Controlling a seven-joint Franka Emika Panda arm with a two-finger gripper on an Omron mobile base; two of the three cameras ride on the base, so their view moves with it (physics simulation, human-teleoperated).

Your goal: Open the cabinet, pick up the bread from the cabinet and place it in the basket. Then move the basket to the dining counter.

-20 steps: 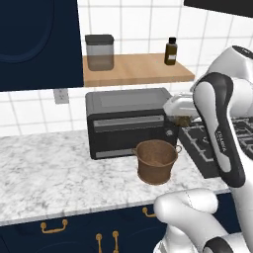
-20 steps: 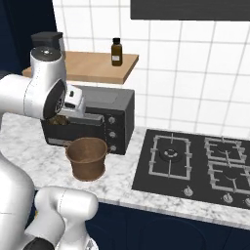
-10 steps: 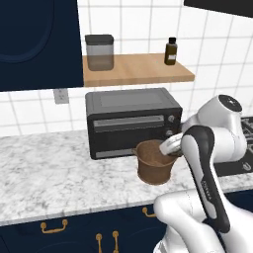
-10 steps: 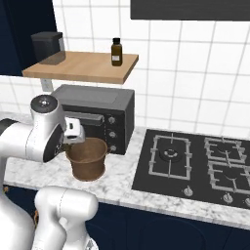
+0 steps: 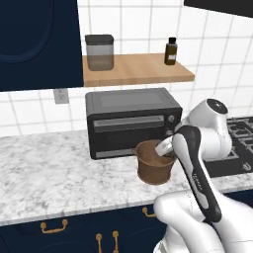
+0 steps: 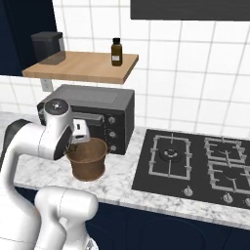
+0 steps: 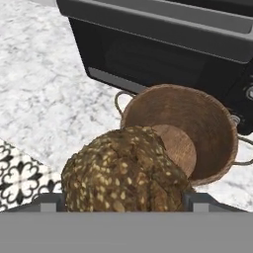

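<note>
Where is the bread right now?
In the hand view the bread sits between the gripper's fingers, above the near rim of the basket, which stands on the marble counter before the toaster oven.

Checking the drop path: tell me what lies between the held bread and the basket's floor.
Nothing: in the hand view the seeded dark brown bread roll hangs over the round brown woven basket, whose floor is bare.

I see a white tiled wall [image 5: 133, 24] behind a white marble counter [image 5: 54, 183]. A black toaster oven [image 5: 131, 121] sits on it, a black stove [image 6: 195, 163] beside it. Below are dark blue drawers [image 5: 74, 230] with gold handles
</note>
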